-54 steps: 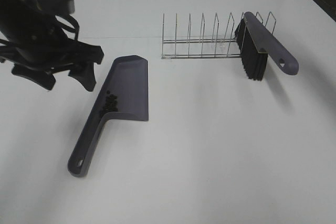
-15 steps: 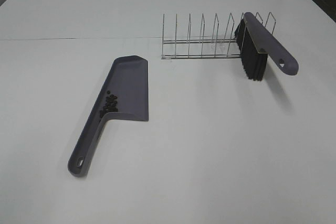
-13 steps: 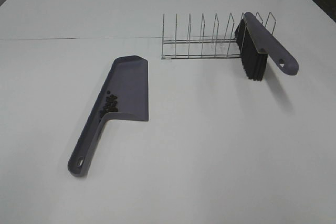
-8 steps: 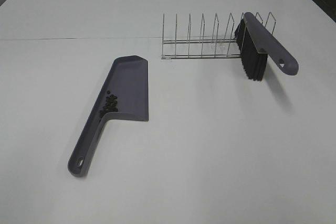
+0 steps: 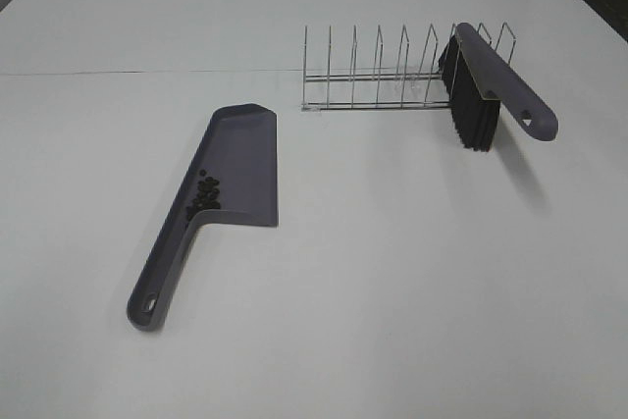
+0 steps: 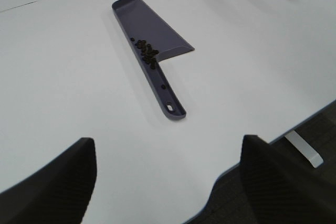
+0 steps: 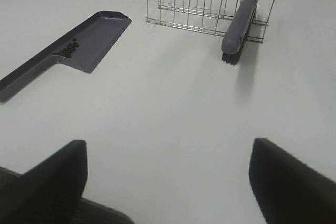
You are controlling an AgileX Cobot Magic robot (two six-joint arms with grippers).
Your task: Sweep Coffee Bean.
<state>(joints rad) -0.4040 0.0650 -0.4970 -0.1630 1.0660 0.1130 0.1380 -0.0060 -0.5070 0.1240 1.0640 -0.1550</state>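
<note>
The white worktop (image 5: 392, 291) fills almost the whole scene, plain and without marks, and its front edge shows in the left wrist view.

The left claw (image 6: 168, 182) is spread wide and holds nothing; its two dark fingers frame the near edge of the worktop, well apart from everything. The right claw (image 7: 168, 182) is also spread wide and empty, over bare worktop. Neither arm appears in the high view, so both seem to be pulled back toward the robot's side, with the wrists looking forward across the surface.

Further out lies the grey dustpan (image 5: 235, 169), flat, its handle pointing toward the robot. The coffee bean (image 5: 204, 195) cluster sits inside the pan, at the corner where the handle begins. No loose beans show on the worktop. Beyond it stands a wire rack (image 5: 378, 80), and the brush (image 5: 500, 85) leans in its far right slots, bristles down.

I judge that the sweeping is finished and the tools are put away. No further move seems needed, only to stay clear.
</note>
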